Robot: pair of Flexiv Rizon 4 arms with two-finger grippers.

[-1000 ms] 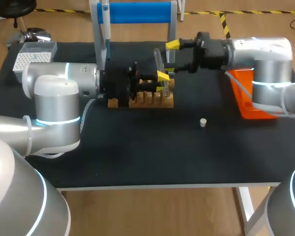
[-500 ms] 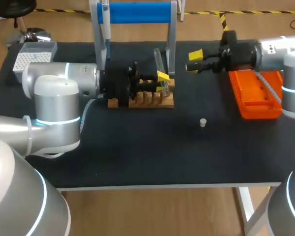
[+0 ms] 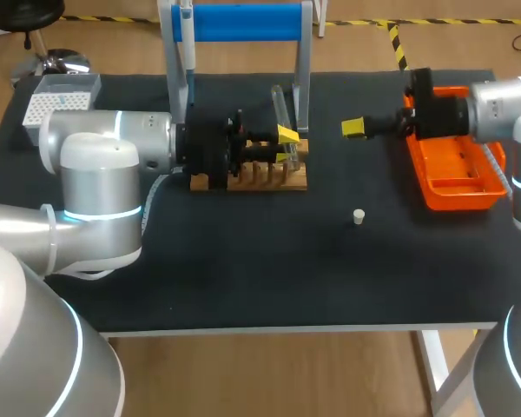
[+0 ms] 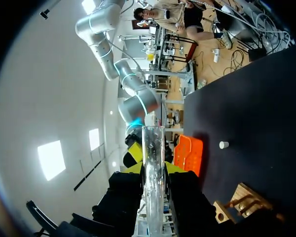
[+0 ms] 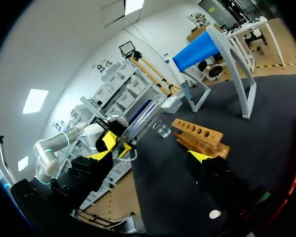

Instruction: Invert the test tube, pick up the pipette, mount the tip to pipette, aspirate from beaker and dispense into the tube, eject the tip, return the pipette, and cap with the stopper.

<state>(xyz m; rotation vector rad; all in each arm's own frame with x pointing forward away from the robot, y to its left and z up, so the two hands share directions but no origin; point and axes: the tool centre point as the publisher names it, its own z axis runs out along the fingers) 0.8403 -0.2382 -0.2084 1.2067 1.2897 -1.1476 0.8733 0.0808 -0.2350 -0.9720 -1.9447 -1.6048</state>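
1. Tip box [image 3: 59, 97] sits at the far left corner of the table, untouched.
2. Left gripper [image 3: 286, 146] is clamped on the test tube [image 4: 152, 148], with a finger pressing each side. The tube is tilted and held over the right end of the wooden rack [image 3: 252, 180], not in a hole. Its open end points away from the fingers. Same pose as a second ago, so the left arm has not moved.
3. A small glass vessel, likely the beaker [image 5: 163, 131], sits just beside the rack.
4. Blue stand [image 3: 243, 22] is behind the rack. I can't make out the pipette clearly on it.
5. Stopper [image 3: 358, 216] lies loose on the mat, right of the rack and well apart from both grippers. It hasn't moved.
6. Right gripper [image 5: 149, 156] has its fingers spread wide with nothing between them. This is the change: a second ago it was up against the tube by the rack. It has since pulled back to the right and is now just beside the orange tray [image 3: 456, 206].
7. Meaning, as a judgement: the two-arm work on the tube looks finished. The left arm keeps the tube as receiver, and the right arm is free to go for the pipette. Tip mounting, aspirating and capping are not yet done.
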